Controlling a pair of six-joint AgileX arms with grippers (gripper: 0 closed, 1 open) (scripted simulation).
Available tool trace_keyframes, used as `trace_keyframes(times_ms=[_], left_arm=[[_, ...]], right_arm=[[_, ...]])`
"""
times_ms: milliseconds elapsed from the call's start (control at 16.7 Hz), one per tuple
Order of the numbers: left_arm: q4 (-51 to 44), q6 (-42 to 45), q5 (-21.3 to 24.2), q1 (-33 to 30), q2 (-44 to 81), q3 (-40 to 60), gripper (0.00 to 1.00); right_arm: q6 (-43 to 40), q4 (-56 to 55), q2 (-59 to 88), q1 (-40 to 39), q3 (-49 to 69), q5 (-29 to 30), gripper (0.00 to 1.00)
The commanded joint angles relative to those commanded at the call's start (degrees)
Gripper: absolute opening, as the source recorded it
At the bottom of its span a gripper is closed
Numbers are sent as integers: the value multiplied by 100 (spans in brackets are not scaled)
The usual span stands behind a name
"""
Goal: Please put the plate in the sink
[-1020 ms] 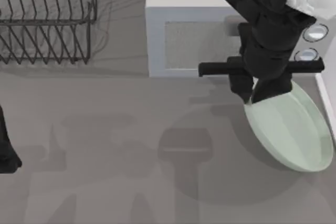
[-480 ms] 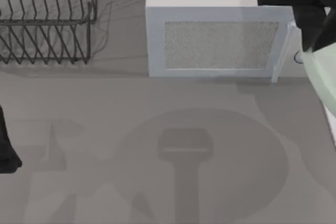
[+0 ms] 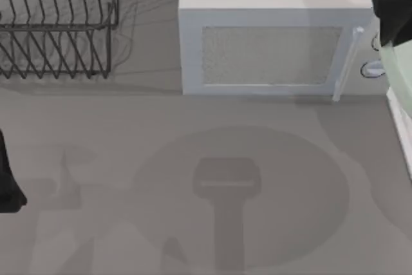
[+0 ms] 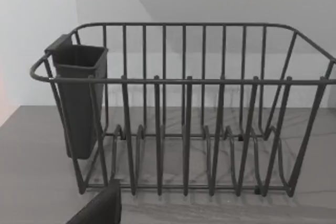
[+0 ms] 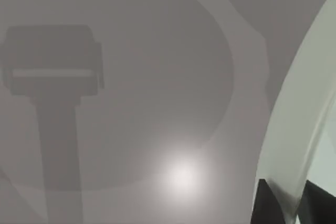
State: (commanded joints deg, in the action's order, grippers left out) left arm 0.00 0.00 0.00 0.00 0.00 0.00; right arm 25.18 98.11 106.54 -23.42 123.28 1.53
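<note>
The pale mint-green plate (image 3: 398,74) hangs tilted at the table's right edge, above the sink's thin white rim (image 3: 400,128). My right gripper (image 3: 390,35) is at the far right in front of the microwave and is shut on the plate's upper edge. In the right wrist view the plate's rim (image 5: 298,129) curves past, with the dark fingertips (image 5: 266,206) clamped on it. My left arm (image 3: 8,186) stays parked at the left edge of the table.
A white microwave (image 3: 270,49) stands at the back, its handle (image 3: 345,62) and a knob (image 3: 372,69) beside the plate. The black wire dish rack (image 3: 58,24) with a utensil cup (image 4: 79,98) sits at the back left. The plate's round shadow falls on the grey tabletop (image 3: 244,185).
The right gripper has lifted the plate off the table and carried it up and to the right, now partly past the top view's right edge. The left arm has not moved.
</note>
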Motion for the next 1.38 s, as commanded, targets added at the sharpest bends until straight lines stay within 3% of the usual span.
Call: trace_keyframes(times_ms=[300, 720, 1020, 1320, 1380], left_arm=[[0, 0, 0, 0, 0, 0, 100], [0, 0, 0, 0, 0, 0, 100], [0, 0, 0, 0, 0, 0, 100], [0, 0, 0, 0, 0, 0, 100], [0, 0, 0, 0, 0, 0, 100]], right_arm=[[-613, 180, 897, 704, 1738, 203, 0], [-2088, 295, 3717, 2345, 4087, 169, 0], [-2812, 285, 4847, 2806, 4345, -82, 0], [-2847, 283, 4892, 2815, 4336, -100, 0], [-2847, 283, 4892, 2815, 4336, -100, 8]])
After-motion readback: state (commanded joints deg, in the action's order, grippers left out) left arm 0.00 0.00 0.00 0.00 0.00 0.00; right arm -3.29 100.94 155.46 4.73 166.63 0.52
